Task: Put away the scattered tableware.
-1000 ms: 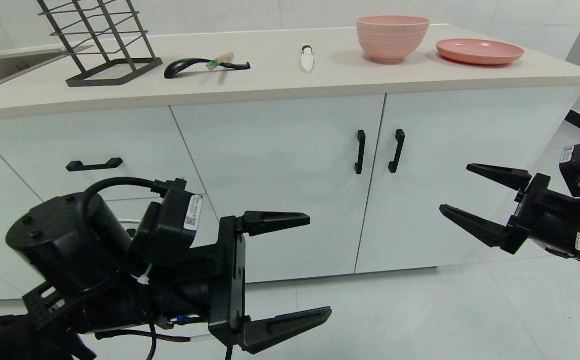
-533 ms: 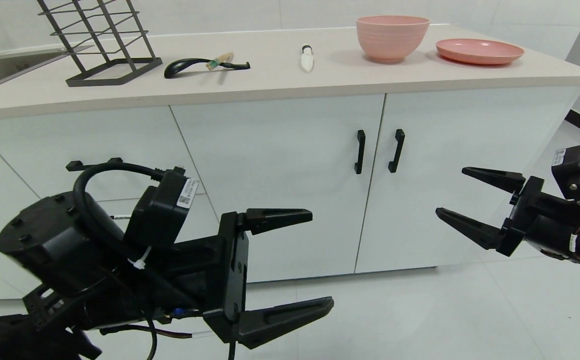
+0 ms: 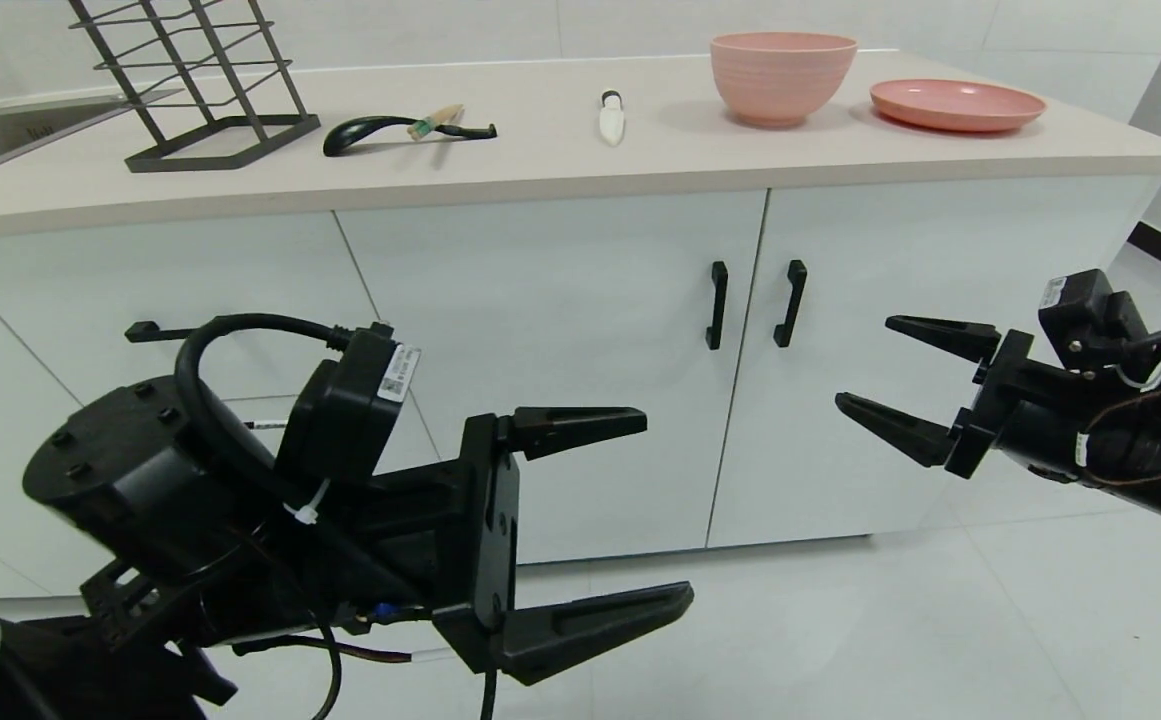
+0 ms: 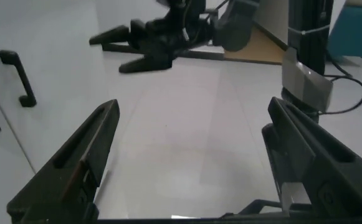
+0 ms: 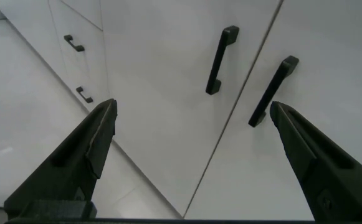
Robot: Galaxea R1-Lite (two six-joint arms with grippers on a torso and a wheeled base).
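Surface: we see a long beige surface (image 3: 560, 165).
Cabinets: under it we find white flat cabinet doors (image 3: 560, 330) with black bar handles (image 3: 718, 305).
Floor: glossy white tiles (image 3: 840, 620).

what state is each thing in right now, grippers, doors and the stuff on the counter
left gripper: open, holding nothing
right gripper: open, holding nothing
cabinet doors: shut
pink bowl: upright on the counter
pink plate: lying flat beside the bowl
black spoon: lying on the counter
white utensil: lying flat on the counter
rack: standing upright on the counter
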